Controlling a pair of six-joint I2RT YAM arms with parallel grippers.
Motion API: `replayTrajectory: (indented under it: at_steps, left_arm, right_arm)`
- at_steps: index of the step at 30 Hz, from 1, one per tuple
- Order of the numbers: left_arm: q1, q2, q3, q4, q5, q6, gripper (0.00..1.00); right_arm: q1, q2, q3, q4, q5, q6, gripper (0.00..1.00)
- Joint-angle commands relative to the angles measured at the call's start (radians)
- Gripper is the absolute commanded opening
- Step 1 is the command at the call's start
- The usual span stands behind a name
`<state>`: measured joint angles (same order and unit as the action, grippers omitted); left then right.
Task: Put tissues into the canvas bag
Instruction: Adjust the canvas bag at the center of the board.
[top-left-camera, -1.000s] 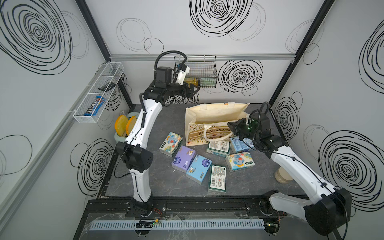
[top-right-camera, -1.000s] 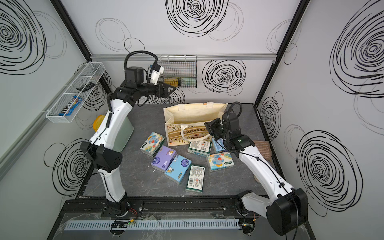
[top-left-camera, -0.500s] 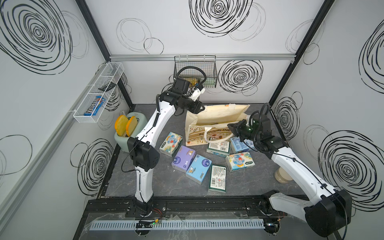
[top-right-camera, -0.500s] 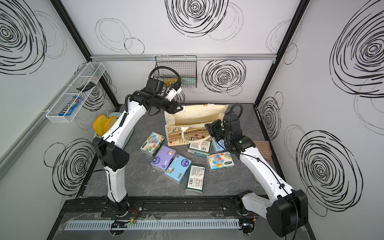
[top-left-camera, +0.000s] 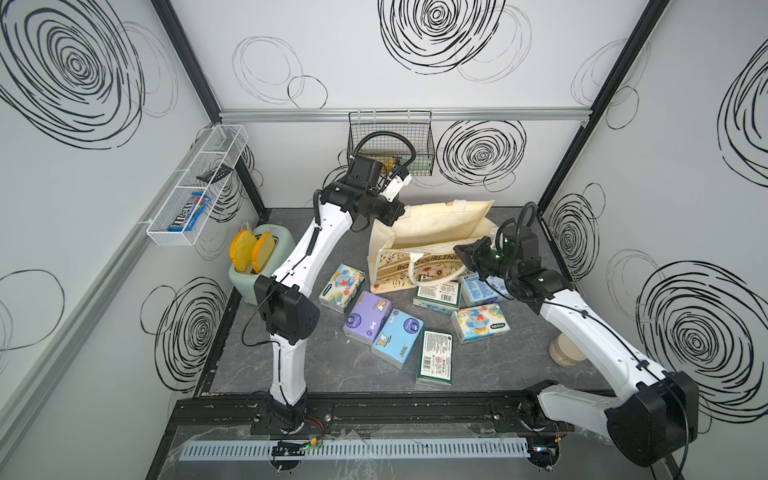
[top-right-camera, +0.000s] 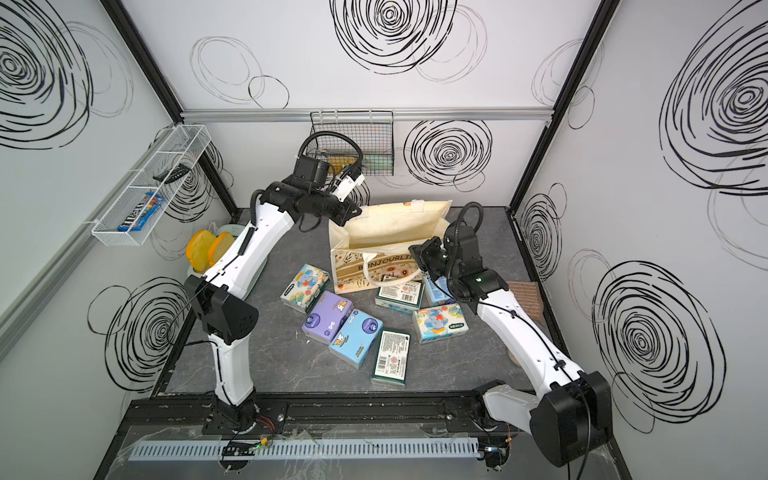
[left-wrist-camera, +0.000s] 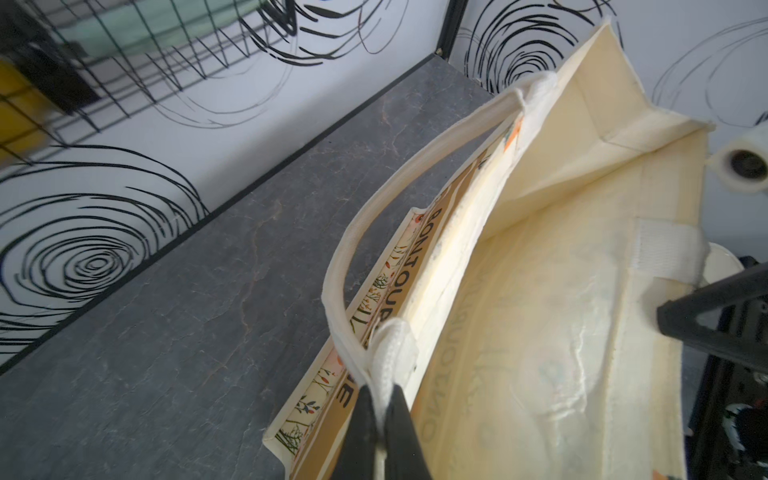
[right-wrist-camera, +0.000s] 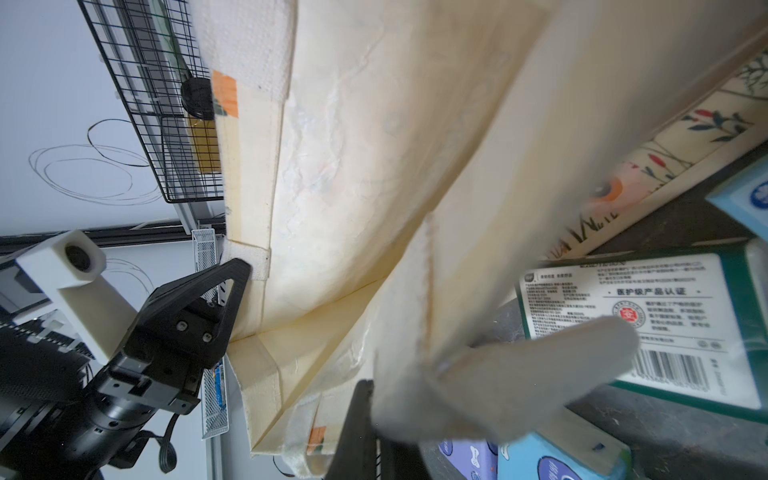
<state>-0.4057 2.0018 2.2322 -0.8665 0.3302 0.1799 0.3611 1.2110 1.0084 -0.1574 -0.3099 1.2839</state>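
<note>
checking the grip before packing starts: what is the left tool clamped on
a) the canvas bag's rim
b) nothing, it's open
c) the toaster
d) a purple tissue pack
a: in the left wrist view the left tool is shut on the canvas bag, pinching its rim at a handle's stitched end.

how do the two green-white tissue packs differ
The front green-white pack lies lengthwise, front to back; the rear green-white pack lies crosswise. The front one sits well away from the canvas bag; the rear one rests against the bag's printed front, its edge under the handle loop. Both lie label-up, barcodes showing.
</note>
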Motion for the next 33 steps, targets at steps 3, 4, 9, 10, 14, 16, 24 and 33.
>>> replayTrajectory:
  at_steps: [3, 4, 9, 10, 14, 16, 24, 33]
  left_arm:
    - [-0.027, -0.177, -0.097, 0.261, -0.171, 0.064, 0.0]
    - [-0.039, -0.211, -0.154, 0.311, -0.201, 0.082, 0.0]
    - [-0.096, -0.361, -0.439, 0.571, -0.357, 0.155, 0.0]
    - [-0.101, -0.384, -0.48, 0.611, -0.37, 0.156, 0.0]
    - [-0.116, -0.431, -0.561, 0.665, -0.353, 0.161, 0.0]
    - [-0.134, -0.444, -0.599, 0.673, -0.353, 0.179, 0.0]
    - [-0.185, -0.517, -0.797, 0.747, -0.37, 0.2, 0.0]
    - [-0.198, -0.53, -0.815, 0.748, -0.399, 0.2, 0.0]
  right_arm:
    - [0.003, 0.04, 0.064, -0.02, -0.01, -0.05, 0.0]
    - [0.004, 0.037, 0.06, -0.02, -0.007, -0.046, 0.0]
    - [0.014, 0.019, 0.058, -0.057, 0.016, -0.058, 0.0]
    - [0.014, 0.013, 0.053, -0.059, 0.012, -0.061, 0.0]
    - [0.017, -0.018, 0.04, -0.078, -0.003, -0.077, 0.02]
    - [0.018, -0.038, 0.031, -0.087, -0.01, -0.09, 0.06]
    - [0.025, -0.126, -0.03, -0.187, -0.07, -0.135, 0.03]
    - [0.081, -0.282, -0.149, -0.209, -0.126, -0.133, 0.02]
